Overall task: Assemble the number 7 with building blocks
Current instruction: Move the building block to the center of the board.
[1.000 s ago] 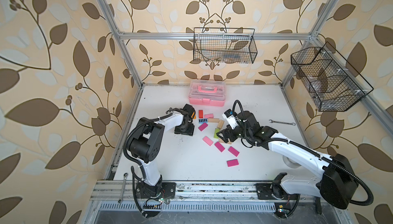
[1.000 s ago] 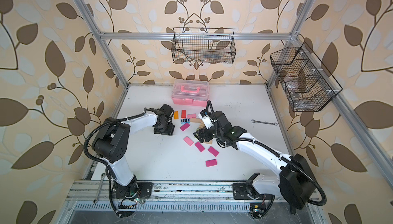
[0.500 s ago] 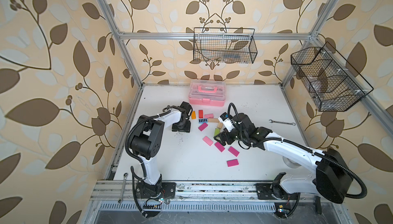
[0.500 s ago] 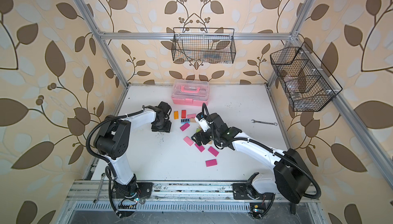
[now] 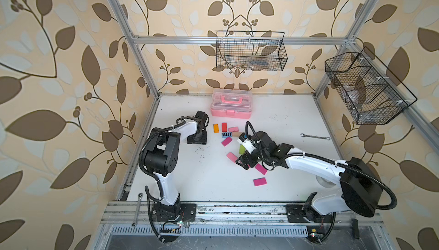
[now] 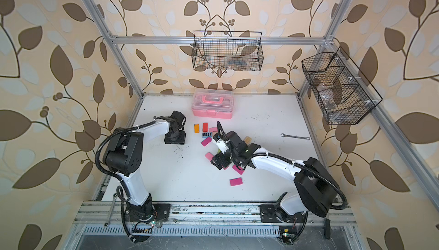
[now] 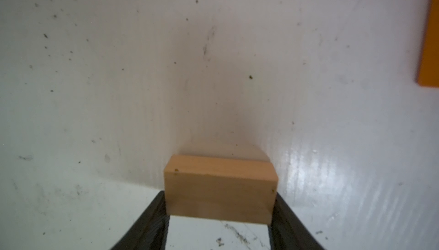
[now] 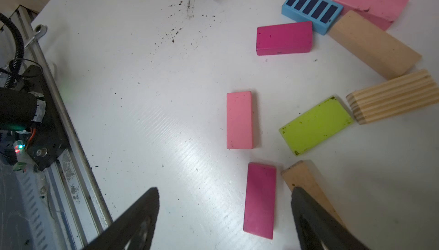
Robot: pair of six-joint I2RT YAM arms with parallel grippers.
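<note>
The building blocks [image 5: 226, 141] lie loose near the middle of the white table [image 5: 190, 180], scattered at odd angles, with no 7 formed yet. They look like small pieces of painted or bare wood, so they are probably light, rigid and hard to damage. The glossy paint may slip a little in a loose grip. Because they lie flat and low, the safest hold is likely across the narrow width at mid-length, with the fingers set down along both long sides.

In the right wrist view a magenta block [image 8: 260, 200] lies between the spread jaws of the right gripper [image 8: 224, 190], which hangs open and holds nothing. A bare wooden block [image 8: 306, 184] sits just beside the magenta one, partly under one finger, so closing there could catch both. A light pink block [image 8: 239, 120] and a lime green block [image 8: 316, 125] lie a little further out.

Away from the cluster, the left gripper [image 7: 219, 203] has a plain wood block [image 7: 221, 180] lodged between its fingers, which appear to press on both ends. An orange block [image 7: 430, 35] lies off to one side. Beyond the blocks, a pink case [image 5: 230, 103] sits at the back of the table.
</note>
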